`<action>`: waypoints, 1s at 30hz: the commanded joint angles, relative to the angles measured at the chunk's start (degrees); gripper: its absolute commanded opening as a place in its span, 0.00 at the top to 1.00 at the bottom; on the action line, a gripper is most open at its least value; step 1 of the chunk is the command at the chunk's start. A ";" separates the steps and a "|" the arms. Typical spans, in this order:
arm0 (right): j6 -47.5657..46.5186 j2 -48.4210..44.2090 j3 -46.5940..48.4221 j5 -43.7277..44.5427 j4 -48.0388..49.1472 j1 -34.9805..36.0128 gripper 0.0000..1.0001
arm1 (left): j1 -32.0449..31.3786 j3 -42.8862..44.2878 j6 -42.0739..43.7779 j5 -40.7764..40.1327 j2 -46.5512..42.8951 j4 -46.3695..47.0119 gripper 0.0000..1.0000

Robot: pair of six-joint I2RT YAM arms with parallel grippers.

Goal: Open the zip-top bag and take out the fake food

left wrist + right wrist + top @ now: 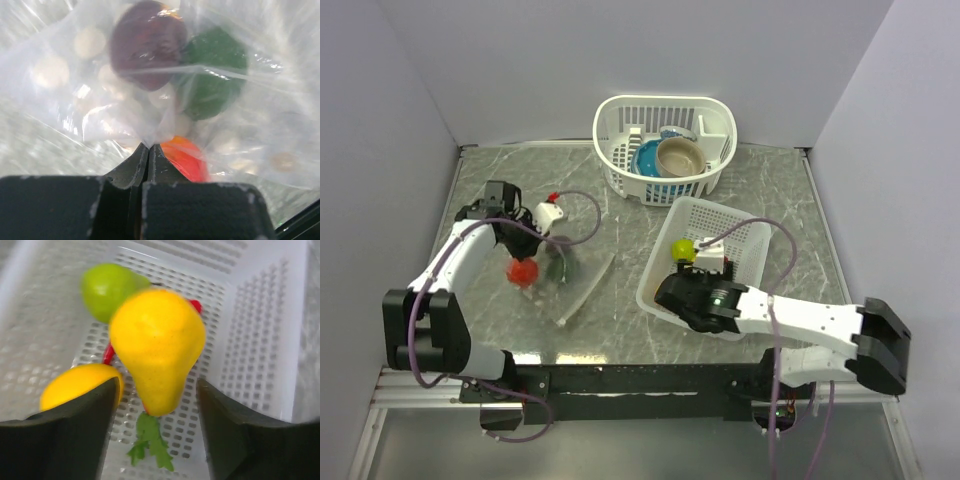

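Emptying the bag into the basket, fruit by fruit

Top view: at left centre the left gripper [523, 248] holds up the zip-top bag [563, 268], red fake food [523, 272] inside. The right gripper [692, 270] is in the white basket [706, 203], centre right.
Left wrist: its jaws are pinched together on the bag's film; keep that firm.
Right wrist: jaws apart, yellow pear [157, 340] loose between them; lift straight up, clear of it.

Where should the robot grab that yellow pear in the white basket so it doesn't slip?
Probably around its wide round belly, coming from above the basket, one finger each side. The yellow pear narrows toward the right gripper, whose jaws stand open beside that thin end; a squeeze there would likely slide off the glossy taper.
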 commanded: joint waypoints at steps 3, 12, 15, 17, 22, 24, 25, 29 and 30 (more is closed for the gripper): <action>21.08 9.52 11.48 9.84 -19.63 1.97 0.00 | -1.02 5.98 -1.22 9.92 -7.13 -6.88 0.99; -14.77 7.51 12.81 1.62 20.83 10.06 0.00 | -1.02 0.79 -0.08 5.80 -7.84 -3.72 0.99; -22.33 8.04 10.45 -7.76 28.95 10.85 0.00 | -1.02 0.18 0.10 5.36 -8.19 -3.11 0.99; -24.55 8.65 7.46 -10.79 36.43 11.64 0.00 | -1.02 -1.40 0.36 2.92 -7.58 -0.14 0.99; -31.21 12.42 0.35 -19.32 51.20 14.54 0.00 | -1.02 -7.90 0.10 -1.32 -3.63 8.48 0.99; -32.81 14.36 -0.46 -21.08 54.72 14.99 0.00 | -1.02 -9.57 -0.25 -2.46 -1.26 12.34 0.99; -33.68 16.71 -0.11 -21.79 57.17 14.99 0.00 | -1.02 -9.84 -0.42 -2.29 -0.47 13.15 0.99; -36.32 24.11 4.01 -21.54 60.09 14.90 0.00 | -1.02 -9.93 -1.22 -1.68 2.78 15.79 0.99; -36.76 26.82 4.98 -21.27 60.44 14.72 0.01 | -1.02 -9.76 -1.22 -1.76 2.88 16.05 0.99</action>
